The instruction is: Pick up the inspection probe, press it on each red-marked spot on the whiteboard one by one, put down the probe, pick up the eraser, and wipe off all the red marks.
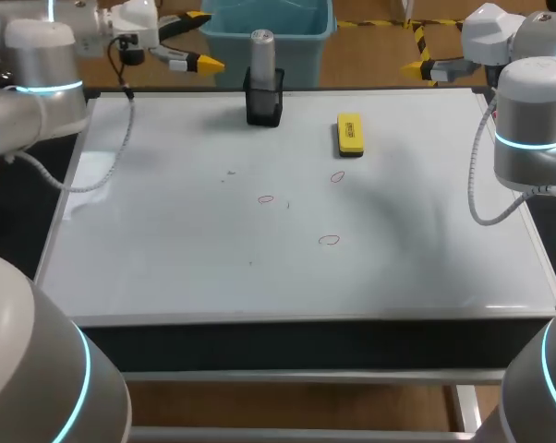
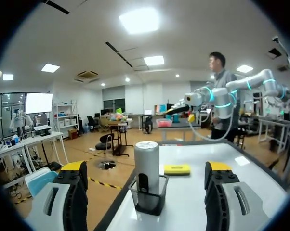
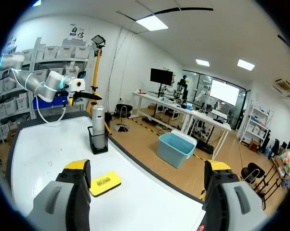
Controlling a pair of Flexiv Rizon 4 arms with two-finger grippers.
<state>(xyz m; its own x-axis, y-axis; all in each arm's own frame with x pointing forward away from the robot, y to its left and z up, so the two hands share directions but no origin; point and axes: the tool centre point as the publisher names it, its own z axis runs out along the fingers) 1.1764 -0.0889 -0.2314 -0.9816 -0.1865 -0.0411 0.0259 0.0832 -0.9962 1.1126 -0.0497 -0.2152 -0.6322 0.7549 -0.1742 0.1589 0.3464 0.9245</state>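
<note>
Three red marks — head view shows all.

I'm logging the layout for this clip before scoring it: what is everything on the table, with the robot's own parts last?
whiteboard: one, white, covers the table top
red marks: three, red outlines, near the whiteboard's middle, apart from each other
inspection probe: one, silver-grey, upright in the holder at the far edge
holder: one, black, on the whiteboard's far edge, left of the eraser
eraser: one, yellow, lying flat, right of the holder
left gripper: one, yellow tips, open, beyond the far left corner, probe ahead of it
right gripper: one, yellow tips, open, past the far right corner
</note>
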